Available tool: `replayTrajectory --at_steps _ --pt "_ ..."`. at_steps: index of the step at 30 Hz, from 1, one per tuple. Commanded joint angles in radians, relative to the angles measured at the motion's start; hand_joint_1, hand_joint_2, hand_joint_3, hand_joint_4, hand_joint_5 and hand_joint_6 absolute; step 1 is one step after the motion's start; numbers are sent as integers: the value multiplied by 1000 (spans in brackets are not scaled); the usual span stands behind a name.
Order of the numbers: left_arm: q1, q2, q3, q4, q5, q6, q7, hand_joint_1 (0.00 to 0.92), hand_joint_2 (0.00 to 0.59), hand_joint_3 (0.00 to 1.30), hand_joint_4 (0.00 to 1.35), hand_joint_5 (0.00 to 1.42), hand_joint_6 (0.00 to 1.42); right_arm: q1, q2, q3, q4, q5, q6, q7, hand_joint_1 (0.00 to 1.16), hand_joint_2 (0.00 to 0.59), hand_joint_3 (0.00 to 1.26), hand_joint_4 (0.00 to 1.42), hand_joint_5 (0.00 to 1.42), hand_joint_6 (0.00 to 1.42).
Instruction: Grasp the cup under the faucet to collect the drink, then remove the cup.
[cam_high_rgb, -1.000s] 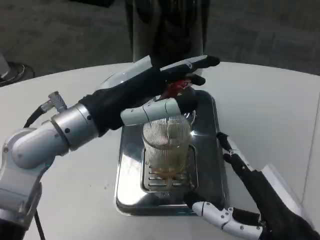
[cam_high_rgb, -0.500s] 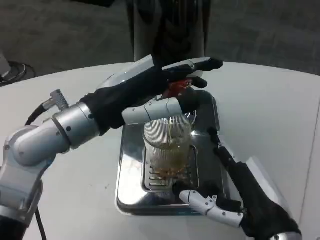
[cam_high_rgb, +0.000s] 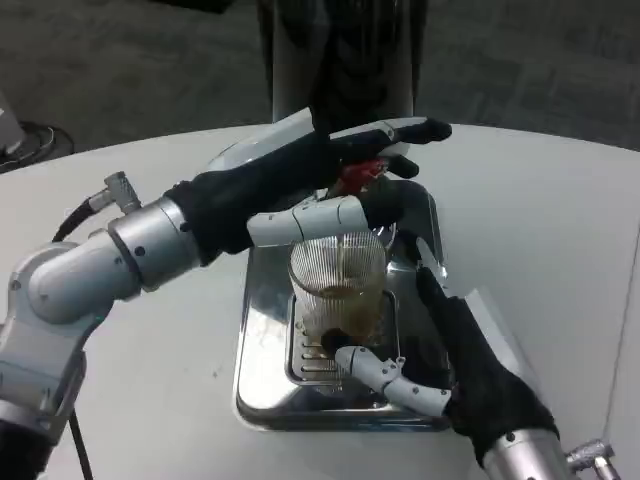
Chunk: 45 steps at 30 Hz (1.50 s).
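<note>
Cup stands upright on drip tray under red faucet lever, partly filled. Left hand on lever, fingers extended together. Right hand beside cup, fingers spread, not touching. Advice: wrap cup at middle, grip firm, lift level.

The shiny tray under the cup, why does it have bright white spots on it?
In the head view, the metal tray acts like a mirror, bouncing the room light back as glare; the ribbed cup glints too, while the floor behind stays dim and a bit blurry.
</note>
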Motion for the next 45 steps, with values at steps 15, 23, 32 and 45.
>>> replayTrajectory --at_steps 15,23,32,45 --pt "-17 13 -34 98 44 -20 -72 0 65 140 71 183 271 -68 78 26 180 4 -39 -180 660 209 0 0 0 0" --pt "-51 15 -32 149 48 -39 -86 0 73 140 71 182 272 -130 80 24 238 28 -49 -211 664 208 0 0 0 0" --pt "-84 5 -37 213 56 -67 -93 0 76 140 71 182 271 -195 87 22 315 38 -56 -225 664 208 0 0 0 0" --pt "-108 3 -39 265 63 -95 -96 0 77 148 80 182 271 -246 114 23 397 47 -72 -280 665 208 0 0 0 0"
